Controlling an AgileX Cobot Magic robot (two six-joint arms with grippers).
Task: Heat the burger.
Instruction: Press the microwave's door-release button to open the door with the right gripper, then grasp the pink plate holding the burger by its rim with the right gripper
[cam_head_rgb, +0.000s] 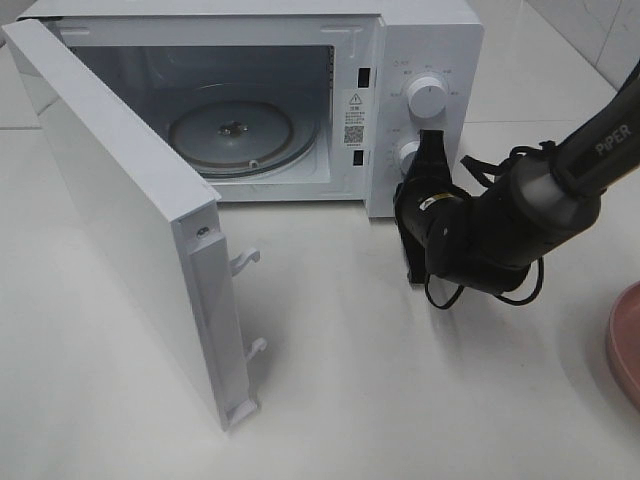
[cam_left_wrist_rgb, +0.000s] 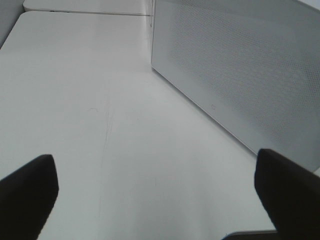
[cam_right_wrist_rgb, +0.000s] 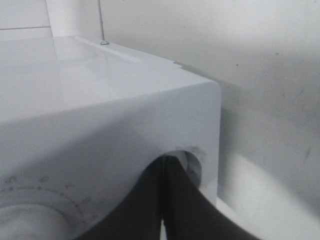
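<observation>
The burger is out of view in every frame. The white microwave (cam_head_rgb: 425, 40) stands open, with its door (cam_head_rgb: 120, 200) swung out to the left and an empty glass turntable (cam_head_rgb: 243, 135) inside. My right gripper (cam_head_rgb: 432, 138) is shut and empty, its tips against the control panel beside the lower knob (cam_head_rgb: 408, 152). In the right wrist view the closed fingers (cam_right_wrist_rgb: 150, 210) point up at the panel, next to a dial (cam_right_wrist_rgb: 25, 222). My left gripper (cam_left_wrist_rgb: 160, 195) is open wide over bare table, its fingers (cam_left_wrist_rgb: 27, 195) apart, beside a perforated white panel (cam_left_wrist_rgb: 240, 75).
A pink plate (cam_head_rgb: 625, 345) pokes in at the right edge of the table. The open door's latch hooks (cam_head_rgb: 245, 262) stick out toward the middle. The upper knob (cam_head_rgb: 427, 97) sits above my right gripper. White table (cam_head_rgb: 350, 380) lies in front of the microwave.
</observation>
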